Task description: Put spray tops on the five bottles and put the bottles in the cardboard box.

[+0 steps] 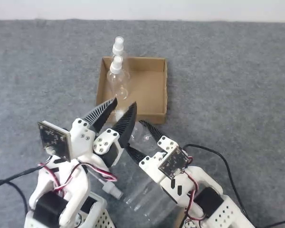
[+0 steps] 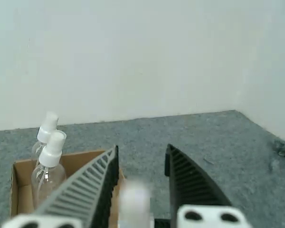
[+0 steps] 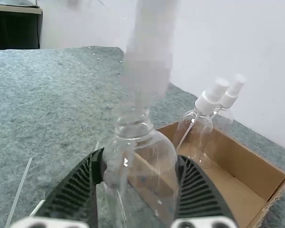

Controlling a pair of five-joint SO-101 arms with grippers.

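Right claw [image 3: 138, 160] is clenched on the belly of a clear bottle [image 3: 142, 142], which stands upright with its neck free above the jaws. Directly over that neck is a white spray top [image 3: 147, 61], blurred; whether its collar is on the thread cannot be told. Left claw [image 2: 142, 149] straddles this top with its jaws apart. The top lies against one jaw with a gap at the other, so the claw reads as released rather than gripping.

Handling assessment: the bottle appears empty, thin-walled and light. Its smooth sides are likely slippery, and the wall should dent under a hard squeeze. The present hold on the widest part of the body, below the shoulder, is judged sound because it leaves the neck clear. The spray top is small, rigid and light, with a thin dip tube liable to bend. It is best taken by the collar, not the nozzle head.

Beyond the claws, the cardboard box [image 1: 147, 95] sits mid-tabletop [image 1: 237, 71], toward the far edge. Two capped bottles [image 1: 118, 78] stand upright, close together, in its far left corner. Uncapped bottles [image 1: 145, 197] lie at the near edge between the arm bases, with a loose spray top [image 1: 111, 189] beside them.
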